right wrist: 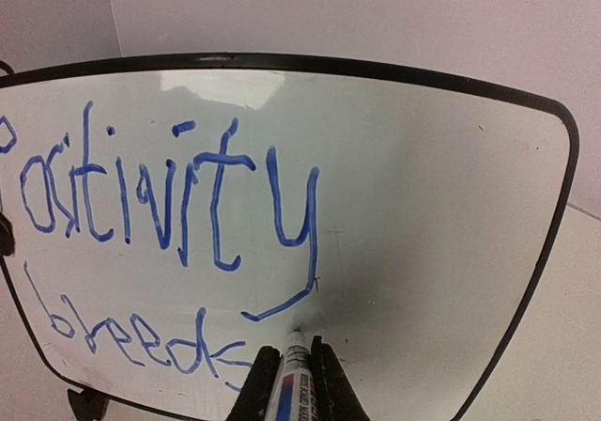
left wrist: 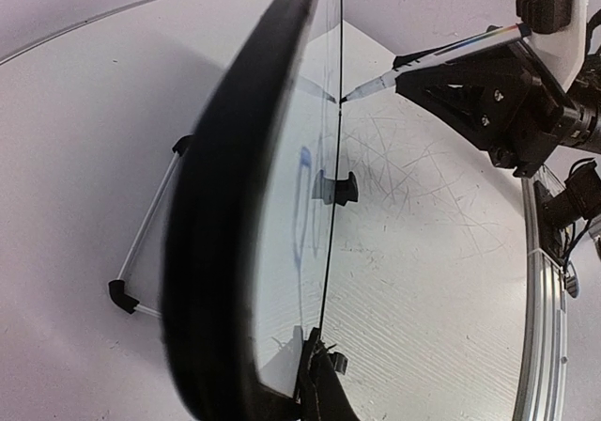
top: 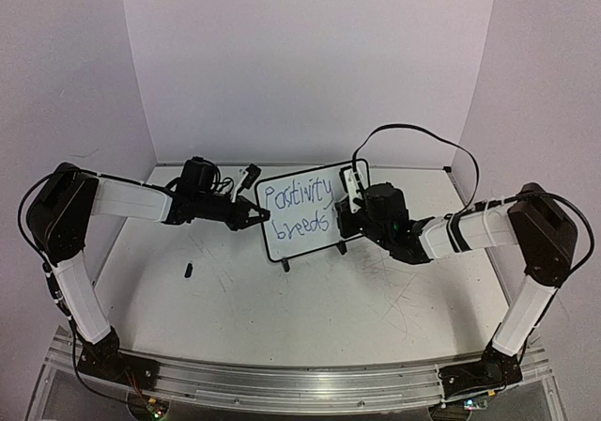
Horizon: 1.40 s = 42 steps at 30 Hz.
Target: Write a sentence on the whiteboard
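Right hand [right wrist: 291, 372] is closed on a white-barrelled blue marker [right wrist: 297, 376], which sits upright between its two fingers with the tip pointing at the board. Left hand [top: 252, 216] is closed on the 9 o'clock edge of the small rectangular black-framed whiteboard [right wrist: 441, 233]. In the left wrist view you see the frame edge-on, very close to the lens.

1. Location. The whiteboard stands on its feet on the white bench [top: 282, 299], at 12 o'clock from the midpoint between the two arm bases. The right hand approaches it from 3 o'clock.

2. Work done. The blue handwritten sentence [right wrist: 169, 205] now reads "Positivity" on the upper line and "breeds" on the lower line.

3. Marker position. The tip sits at about 4 o'clock on the board face, just right of the final "s". In the left wrist view it appears to touch the surface.

4. Work left. You should treat the sentence as unfinished, because bare board remains from 3 to 5 o'clock. That space looks enough for a short closing word.

5. Other items. A small dark object [top: 188, 271] lies on the bench at 8 o'clock from the board. It is too small to identify.
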Each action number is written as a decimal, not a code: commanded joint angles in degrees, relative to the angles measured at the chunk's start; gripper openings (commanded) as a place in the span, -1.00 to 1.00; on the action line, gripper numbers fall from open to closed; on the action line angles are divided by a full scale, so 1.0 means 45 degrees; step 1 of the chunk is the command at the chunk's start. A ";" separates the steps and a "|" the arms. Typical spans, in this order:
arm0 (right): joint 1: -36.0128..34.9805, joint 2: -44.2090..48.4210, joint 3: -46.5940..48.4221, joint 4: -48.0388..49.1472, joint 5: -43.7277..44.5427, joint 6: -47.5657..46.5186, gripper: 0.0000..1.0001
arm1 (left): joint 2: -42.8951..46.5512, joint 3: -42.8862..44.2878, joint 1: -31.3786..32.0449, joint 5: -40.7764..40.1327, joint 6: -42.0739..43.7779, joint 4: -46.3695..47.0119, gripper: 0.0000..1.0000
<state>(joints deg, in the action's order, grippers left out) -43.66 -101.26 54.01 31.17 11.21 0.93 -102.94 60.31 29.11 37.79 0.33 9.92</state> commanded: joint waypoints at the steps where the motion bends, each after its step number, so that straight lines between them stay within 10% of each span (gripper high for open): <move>1: 0.0033 0.1570 -0.0726 0.0545 -0.0277 0.0301 -1.00 | -0.0408 -0.0159 -0.0391 -0.3873 0.1485 -0.0821 -1.00; 42: 0.0054 -0.0316 0.0417 -0.0091 0.0348 0.0430 -1.00 | -0.0433 -0.0100 -0.0375 -0.3862 0.1538 -0.0832 -1.00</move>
<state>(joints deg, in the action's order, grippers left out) -43.64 -101.55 54.00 30.29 11.66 2.00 -102.94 60.31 29.28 37.71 0.64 10.00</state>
